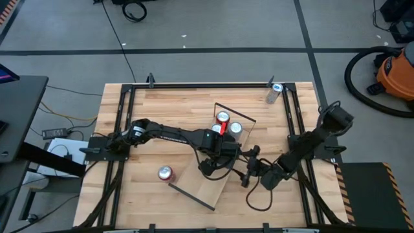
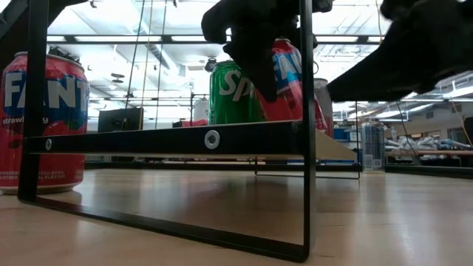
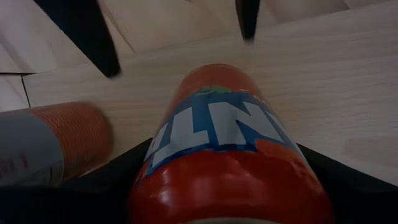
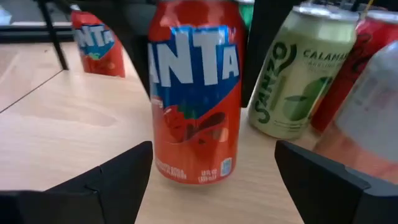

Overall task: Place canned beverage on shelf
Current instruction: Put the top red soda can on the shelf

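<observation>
The shelf (image 1: 200, 184) is a light-wood board on a black wire frame (image 2: 307, 185), lying slantwise on the table's middle. My left gripper (image 1: 222, 150) is shut on a red Fanta can (image 4: 194, 93) that it holds tilted over the board. My right gripper (image 1: 248, 169) is open and empty, just off the shelf's right side. It points at that can, with its fingers (image 4: 106, 180) short of it. Three more cans stand on the shelf's far end: a pale green Sanzo can (image 4: 298, 68), a red one (image 1: 223, 118) and a silver one (image 1: 235, 128). My left gripper pinches the Fanta can's upper side walls (image 3: 161, 155) between its two fingers. The fingers come from above, pointing down, and lie along the can. The can is tilted, with its bottom (image 4: 194, 177) close to the shelf board.
A second red Fanta can (image 1: 165, 173) stands on the tabletop left of the shelf's near end. A slim silver can (image 1: 274, 92) stands at the table's far right corner. A green Sprite can (image 2: 233, 92) shows behind the shelf edge. Black rails run along the table's edges.
</observation>
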`<state>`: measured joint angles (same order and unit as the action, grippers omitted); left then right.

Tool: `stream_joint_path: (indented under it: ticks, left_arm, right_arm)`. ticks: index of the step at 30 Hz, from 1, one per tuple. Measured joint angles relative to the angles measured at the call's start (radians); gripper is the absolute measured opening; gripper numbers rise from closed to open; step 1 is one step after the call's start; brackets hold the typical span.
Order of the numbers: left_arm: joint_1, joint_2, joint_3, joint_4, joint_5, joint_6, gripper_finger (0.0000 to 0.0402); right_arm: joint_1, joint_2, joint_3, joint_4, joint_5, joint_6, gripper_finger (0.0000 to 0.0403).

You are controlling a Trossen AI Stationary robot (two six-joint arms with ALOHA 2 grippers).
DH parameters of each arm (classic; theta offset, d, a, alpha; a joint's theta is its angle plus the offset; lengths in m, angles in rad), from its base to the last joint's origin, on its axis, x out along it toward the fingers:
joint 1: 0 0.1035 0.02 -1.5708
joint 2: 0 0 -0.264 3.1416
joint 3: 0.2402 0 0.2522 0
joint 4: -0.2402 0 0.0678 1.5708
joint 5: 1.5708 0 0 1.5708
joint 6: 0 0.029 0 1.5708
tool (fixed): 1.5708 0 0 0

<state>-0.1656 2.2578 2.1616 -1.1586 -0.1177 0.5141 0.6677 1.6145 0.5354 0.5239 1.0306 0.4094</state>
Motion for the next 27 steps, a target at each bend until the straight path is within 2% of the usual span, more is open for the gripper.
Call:
stream_joint_path:
  ticks: [7, 16, 27]
  left_arm:
    - [0.001, 0.0, 0.0, 0.001, 0.0, -0.002, 0.0312]
    - [0.001, 0.0, -0.001, 0.002, 0.0, -0.003, 0.0312]
    - [0.001, 0.0, -0.001, 0.003, 0.001, -0.002, 0.0312]
  right_arm:
    - [-0.055, 0.118, 0.023, 0.188, -0.049, -0.059, 0.0349]
    - [-0.11, 0.198, 0.102, 0.202, -0.053, -0.08, 0.0349]
    - [-0.132, 0.201, 0.103, 0.22, -0.05, -0.038, 0.0349]
